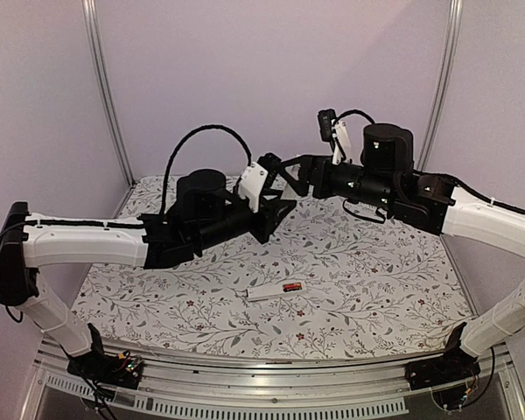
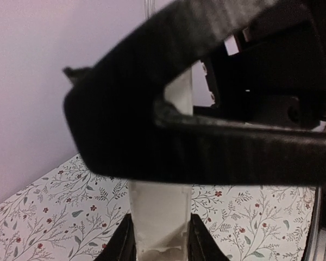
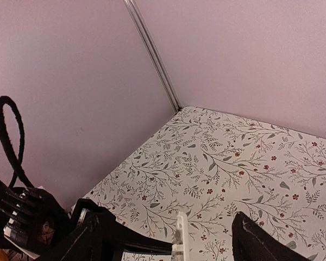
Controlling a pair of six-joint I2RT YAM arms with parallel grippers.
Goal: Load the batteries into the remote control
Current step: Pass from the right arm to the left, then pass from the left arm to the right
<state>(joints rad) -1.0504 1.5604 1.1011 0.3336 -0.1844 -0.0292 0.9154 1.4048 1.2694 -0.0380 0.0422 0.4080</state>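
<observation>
High behind the remote control (image 1: 276, 290), my arms meet.
My left gripper (image 2: 161, 244) clamps a white strip (image 2: 160, 206); my right gripper (image 3: 168, 225) gapes around it.

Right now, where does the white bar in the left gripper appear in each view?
Top external: white bar at picture centre, between the two arms' tips.
Left wrist: bottom centre, running upward.
Right wrist: thin sliver at bottom edge, probably it.
Shared landmark: floral table cover.

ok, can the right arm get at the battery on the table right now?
Probably yes: the battery lies on the table with nothing over it, and the right gripper is open. It hangs high at the back, so it would have to descend first.
</observation>
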